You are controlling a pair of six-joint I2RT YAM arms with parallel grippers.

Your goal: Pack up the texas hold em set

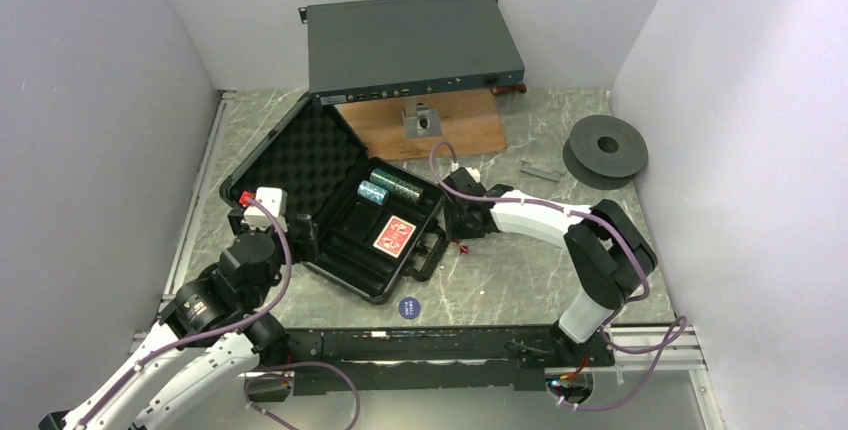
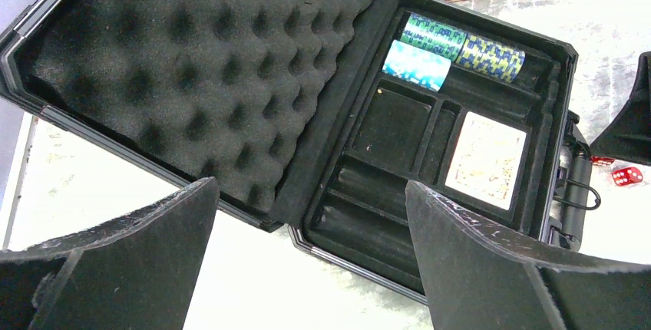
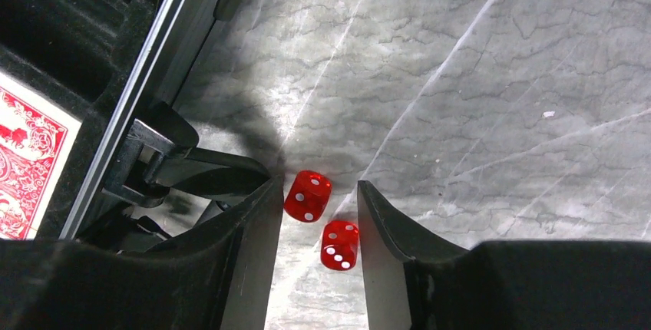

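Observation:
The black briefcase (image 1: 425,250) lies open at centre left, its egg-crate foam lid (image 1: 310,155) laid back to the far left. Teal-and-white chip stacks (image 1: 390,188) and the red-backed card deck (image 1: 394,235) sit in its tray; they also show in the left wrist view, chips (image 2: 449,46) and deck (image 2: 486,160). Two tiny red dice (image 3: 308,196) lie on the table right of the case handle (image 3: 199,176). My right gripper (image 3: 319,184) is down around them, jaws narrowly apart, one die by each finger. My left gripper (image 2: 309,188) is wide open and empty above the case's near left corner. A blue disc (image 1: 410,307) lies in front of the case.
A large grey rack box (image 1: 410,45) stands at the back over a wooden board (image 1: 455,130) with a small metal bracket (image 1: 423,122). A dark grey spool (image 1: 605,150) and a small grey strip (image 1: 540,170) lie at the right. Walls close in left, right and behind.

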